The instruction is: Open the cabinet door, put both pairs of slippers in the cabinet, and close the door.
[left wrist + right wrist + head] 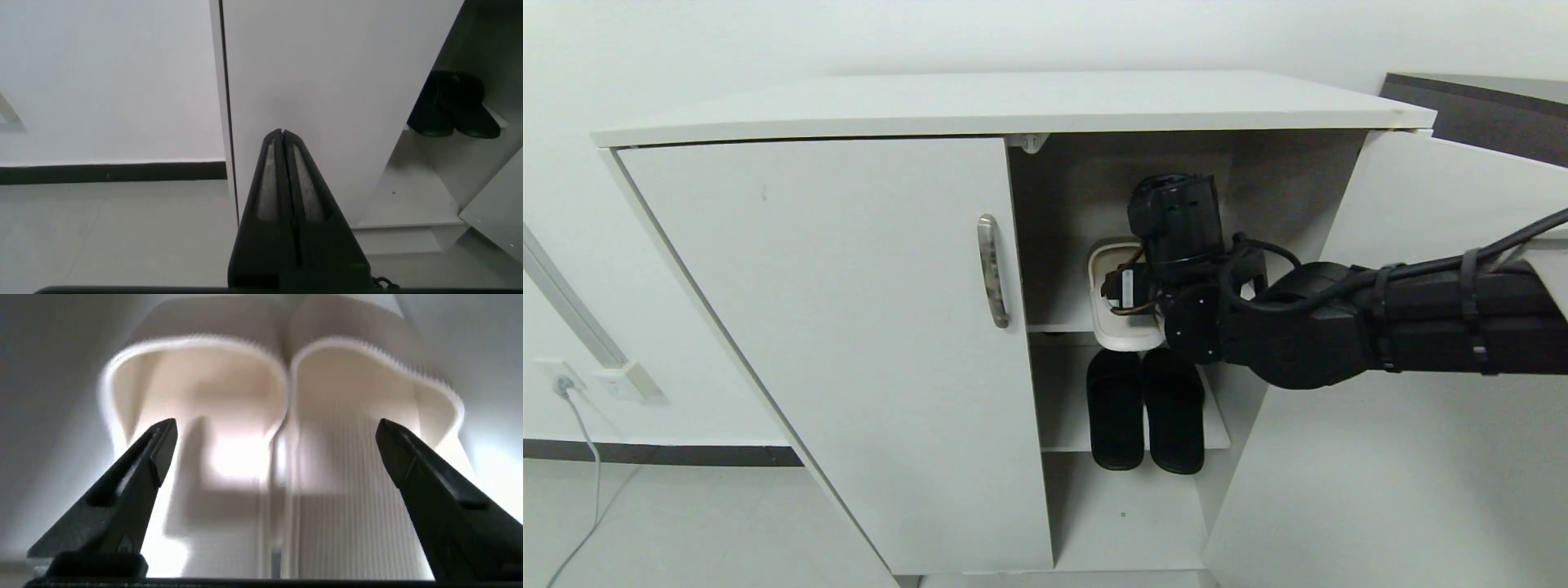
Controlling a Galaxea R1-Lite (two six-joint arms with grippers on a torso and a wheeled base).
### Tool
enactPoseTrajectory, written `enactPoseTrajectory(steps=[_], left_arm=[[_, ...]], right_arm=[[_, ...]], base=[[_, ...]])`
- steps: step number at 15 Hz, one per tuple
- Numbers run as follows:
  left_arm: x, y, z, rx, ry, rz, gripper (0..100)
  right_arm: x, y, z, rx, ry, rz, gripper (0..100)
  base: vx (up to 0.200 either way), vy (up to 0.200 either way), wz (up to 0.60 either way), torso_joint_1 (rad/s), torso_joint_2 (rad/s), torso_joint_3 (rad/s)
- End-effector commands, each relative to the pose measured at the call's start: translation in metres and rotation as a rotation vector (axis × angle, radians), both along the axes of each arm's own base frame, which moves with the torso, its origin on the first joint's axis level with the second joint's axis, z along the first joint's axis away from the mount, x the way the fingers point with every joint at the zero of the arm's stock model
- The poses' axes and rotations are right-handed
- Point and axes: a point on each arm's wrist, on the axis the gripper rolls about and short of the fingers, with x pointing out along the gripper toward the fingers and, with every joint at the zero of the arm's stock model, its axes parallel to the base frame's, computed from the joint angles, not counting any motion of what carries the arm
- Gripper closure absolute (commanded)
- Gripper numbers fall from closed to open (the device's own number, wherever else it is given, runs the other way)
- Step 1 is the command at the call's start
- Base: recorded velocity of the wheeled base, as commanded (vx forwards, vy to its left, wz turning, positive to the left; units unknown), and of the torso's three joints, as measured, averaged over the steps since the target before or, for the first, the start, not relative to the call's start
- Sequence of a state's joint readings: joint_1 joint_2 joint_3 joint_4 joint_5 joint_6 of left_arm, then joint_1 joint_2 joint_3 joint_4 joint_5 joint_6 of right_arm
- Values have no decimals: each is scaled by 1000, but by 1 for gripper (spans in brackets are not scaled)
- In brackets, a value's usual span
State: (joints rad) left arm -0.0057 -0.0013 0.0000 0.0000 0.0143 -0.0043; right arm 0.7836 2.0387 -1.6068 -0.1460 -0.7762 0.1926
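The white cabinet (1013, 102) has its right door (1380, 474) swung open and its left door (849, 351) closed. A pair of white slippers (1112, 331) lies on the upper shelf, its heels over the shelf's front edge. My right arm is inside the cabinet at that shelf. My right gripper (278, 437) is open, with the white slippers (278, 482) between and beyond its fingers, which stand clear of them. A pair of black slippers (1145, 408) rests side by side on the shelf below. My left gripper (282, 135) is shut on nothing, low in front of the closed door (327, 73).
The closed door carries a metal handle (991, 269) near its inner edge. A wall socket with a cable (560, 382) sits low on the wall to the left. A dark panel (1486, 106) stands behind the cabinet at the right. Grey floor (106, 229) lies in front.
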Motion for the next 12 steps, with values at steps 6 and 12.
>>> enactPoseTrajectory(steps=[6, 12], left_arm=[[0, 0, 0, -2, 1, -1, 100], [0, 0, 0, 0, 1, -1, 100]], right_arm=[[-110, -17, -3, 66, 40, 214, 0], [-123, -27, -14, 95, 33, 329, 100]], base=[[0, 0, 0, 0, 0, 0], [0, 0, 0, 0, 0, 0]])
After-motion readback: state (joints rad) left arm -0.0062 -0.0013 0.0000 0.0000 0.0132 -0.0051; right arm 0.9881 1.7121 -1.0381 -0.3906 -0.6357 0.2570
